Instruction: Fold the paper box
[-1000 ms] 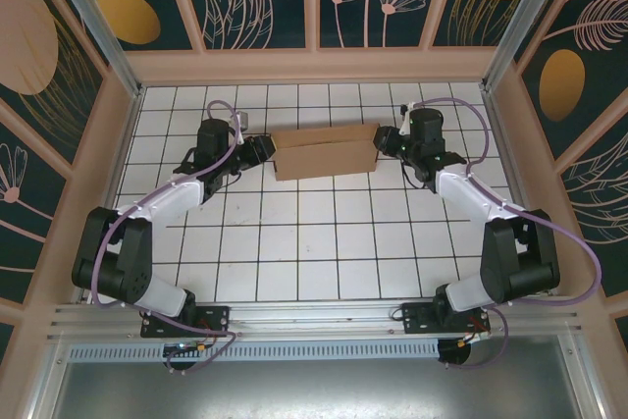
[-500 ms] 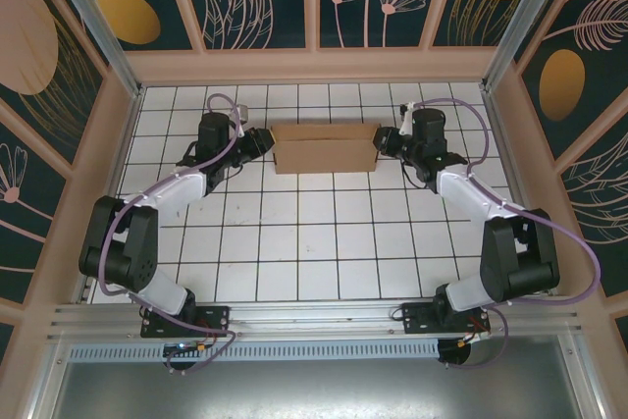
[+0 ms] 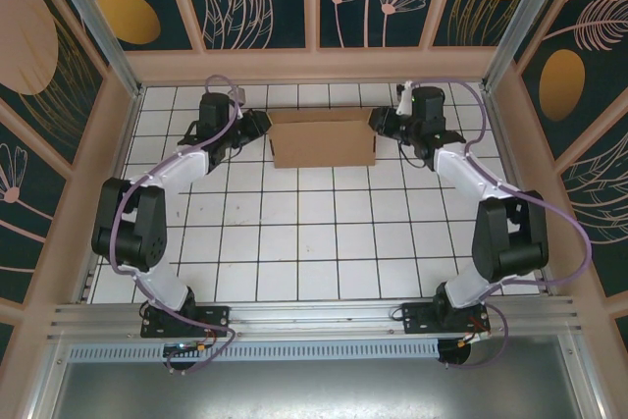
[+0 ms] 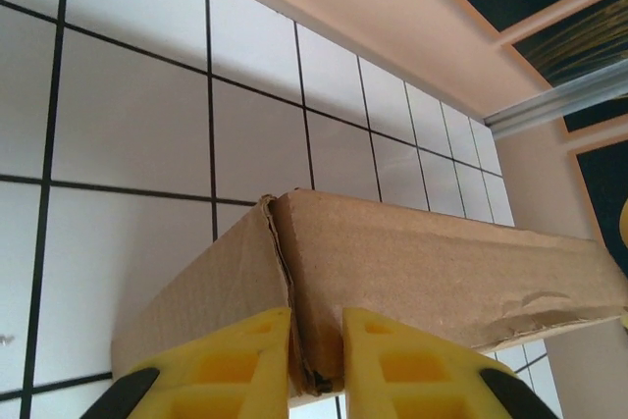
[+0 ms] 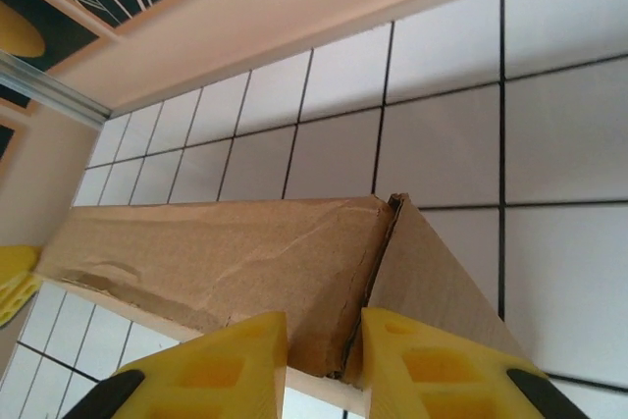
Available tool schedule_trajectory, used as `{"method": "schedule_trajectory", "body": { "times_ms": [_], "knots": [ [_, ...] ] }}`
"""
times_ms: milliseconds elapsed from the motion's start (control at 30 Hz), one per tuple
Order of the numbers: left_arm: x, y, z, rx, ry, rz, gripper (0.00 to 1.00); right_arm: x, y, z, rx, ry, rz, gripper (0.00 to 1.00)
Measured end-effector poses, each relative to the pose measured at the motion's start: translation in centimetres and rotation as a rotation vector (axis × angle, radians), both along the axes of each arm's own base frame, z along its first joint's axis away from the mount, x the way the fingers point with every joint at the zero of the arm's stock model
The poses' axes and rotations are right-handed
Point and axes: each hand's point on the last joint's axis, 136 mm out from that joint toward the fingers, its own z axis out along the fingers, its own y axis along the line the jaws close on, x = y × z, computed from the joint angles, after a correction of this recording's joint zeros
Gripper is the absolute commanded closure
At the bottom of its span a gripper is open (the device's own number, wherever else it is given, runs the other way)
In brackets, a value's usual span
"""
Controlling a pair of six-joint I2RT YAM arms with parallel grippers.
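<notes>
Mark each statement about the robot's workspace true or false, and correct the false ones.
1. The paper box lies as a flat, unfolded sheet. False: it is folded up, with raised walls.
2. The left gripper pinches one end of the box, with a finger on each side of the cardboard. True.
3. The right gripper hangs open over the middle of the table. False: it is closed on the box's other end.
4. The box sits on the far part of the tiled table, between the two grippers. True.

No readable text, labels or numbers, paper box plain and unprinted
</notes>
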Motion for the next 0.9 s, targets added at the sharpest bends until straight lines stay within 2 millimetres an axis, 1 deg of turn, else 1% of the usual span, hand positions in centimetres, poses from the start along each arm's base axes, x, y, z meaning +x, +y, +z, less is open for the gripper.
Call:
{"method": "schedule_trajectory", "body": {
  "times_ms": [133,200,267,333,400,433,467,533,667,733,800,900],
  "knots": [
    [2.0,0.3,0.9,0.001,-0.020,0.021,0.82,1.7,0.4,1.7,0.019,-0.044,0.012,0.75],
    [2.6,0.4,1.4,0.008,-0.039,0.030,0.82,2.1,0.5,2.3,0.029,-0.071,0.015,0.75],
    [2.7,0.6,1.6,0.014,-0.049,0.036,0.83,2.2,0.6,2.3,0.036,-0.089,0.019,0.75],
    [2.4,0.7,1.0,0.017,-0.055,0.041,0.82,1.9,0.7,1.4,0.050,-0.100,0.021,0.76],
    [1.4,1.0,-0.6,0.016,-0.047,0.045,0.81,0.7,0.5,-1.3,0.056,-0.072,0.025,0.76],
    [0.6,0.9,-1.1,0.001,-0.055,0.036,0.81,-0.1,0.4,-3.2,0.054,-0.042,0.022,0.76],
    [0.0,0.9,-1.0,-0.004,-0.073,0.033,0.81,-0.7,0.3,-4.1,0.068,-0.044,0.026,0.76],
    [-1.3,1.1,-1.0,-0.008,-0.090,0.033,0.81,-1.5,0.5,-3.5,0.073,-0.078,0.037,0.76],
    [-3.7,1.7,-1.3,-0.011,-0.106,0.042,0.81,-3.7,1.0,-4.0,0.045,-0.095,0.045,0.75],
    [-4.7,1.6,-1.6,-0.004,-0.102,0.042,0.81,-4.9,0.9,-4.4,0.040,-0.096,0.043,0.75],
    [-5.8,1.2,-2.3,0.007,-0.087,0.037,0.81,-6.1,0.6,-4.9,0.031,-0.093,0.033,0.75],
    [-7.4,0.6,-4.0,0.024,-0.045,0.026,0.81,-7.7,0.1,-6.5,0.011,-0.072,0.012,0.72]
  ]
}}
